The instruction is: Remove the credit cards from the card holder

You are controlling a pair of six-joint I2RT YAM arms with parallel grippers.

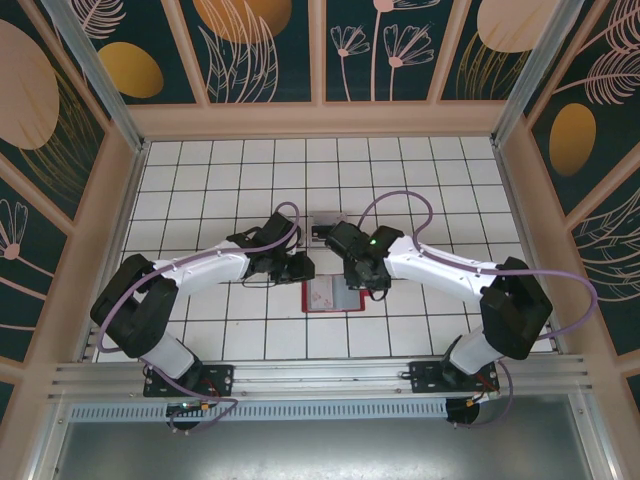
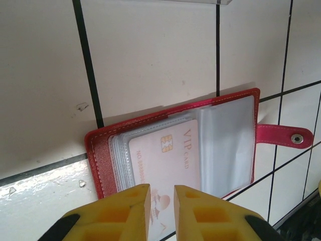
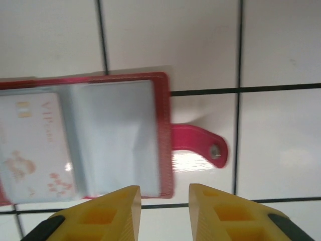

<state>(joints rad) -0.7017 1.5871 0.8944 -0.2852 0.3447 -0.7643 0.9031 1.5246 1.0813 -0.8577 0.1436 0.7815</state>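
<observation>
At desk [image 1: 200, 180] centre, between left arm [image 1: 200, 268] and right arm [image 1: 440, 265]: card holder [image 1: 325, 296] lies open and flat, red cover down, long axis left-right, closing tab [image 2: 281, 135] sticking out toward the right arm's side. Inside are clear sleeves [image 2: 225, 145]. The top one on the left half holds a pale VIP card [image 2: 163, 160]; the one on the right half looks empty, though I can't rule out more cards underneath. The card's long axis runs near-far, straight at the left end effector [image 2: 162, 190]. That one sits at the holder's near edge, directly over the card's near end, jaws a narrow gap apart, nothing visibly pinched; can't tell whether it touches the sleeve. Right end effector [image 3: 164, 190] hangs over the holder's near right corner, just beside the tab, jaws apart with a wider gap, holding nothing. So the left arm is nearer the card and the right arm nearer the tab. My read: no card is out yet. The extraction turns on the card axis lining up with the left gap, likely a pull toward the near side with the right arm pinning the cover. Which end of the sleeve is open isn't visible. Pale tray [image 1: 322, 222] just beyond the holder, contents hidden.
</observation>
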